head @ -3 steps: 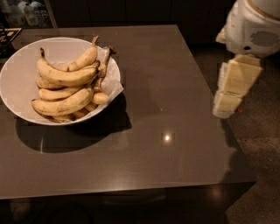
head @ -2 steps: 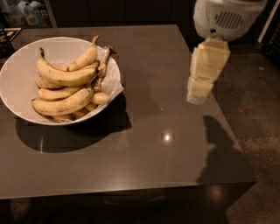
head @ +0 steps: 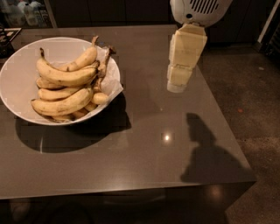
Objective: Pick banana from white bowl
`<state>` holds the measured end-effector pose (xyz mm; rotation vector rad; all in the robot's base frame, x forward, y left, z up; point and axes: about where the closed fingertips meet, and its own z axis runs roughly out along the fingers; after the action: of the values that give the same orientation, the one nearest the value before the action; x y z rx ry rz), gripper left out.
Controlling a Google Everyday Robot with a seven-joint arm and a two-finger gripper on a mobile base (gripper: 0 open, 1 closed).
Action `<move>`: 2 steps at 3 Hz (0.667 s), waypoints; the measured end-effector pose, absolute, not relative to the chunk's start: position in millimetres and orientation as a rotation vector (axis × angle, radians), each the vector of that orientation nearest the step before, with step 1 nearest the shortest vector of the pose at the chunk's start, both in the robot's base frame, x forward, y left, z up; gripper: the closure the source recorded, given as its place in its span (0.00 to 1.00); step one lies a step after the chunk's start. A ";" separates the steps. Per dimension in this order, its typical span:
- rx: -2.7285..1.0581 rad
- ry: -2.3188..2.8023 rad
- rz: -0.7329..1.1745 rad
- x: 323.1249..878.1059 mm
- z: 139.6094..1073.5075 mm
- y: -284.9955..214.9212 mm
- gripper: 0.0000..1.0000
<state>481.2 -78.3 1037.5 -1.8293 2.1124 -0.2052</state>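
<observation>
So the bananas (head: 65, 89) are piled up in the white bowl (head: 17, 74), stems mostly pointing to the far right, a few brown spots on them. The bowl sits on the far left part of a dark glossy table (head: 144, 148). The gripper (head: 177, 85) hangs off to the right of the bowl, well apart from it, up above the table's far right area and pointing down. Honestly can't tell if it's spread or pressed together. It's under a white arm housing (head: 199, 11), and its shadow (head: 205, 153) falls on the near right of the table.
</observation>
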 end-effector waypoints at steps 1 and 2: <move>-1.832 2.057 -0.192 482.9 1049.5 -48.6 0.00; -1.863 2.018 -0.219 484.4 1055.6 -4.6 0.00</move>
<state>484.4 -4.6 1055.6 -1.8627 2.0182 -0.2187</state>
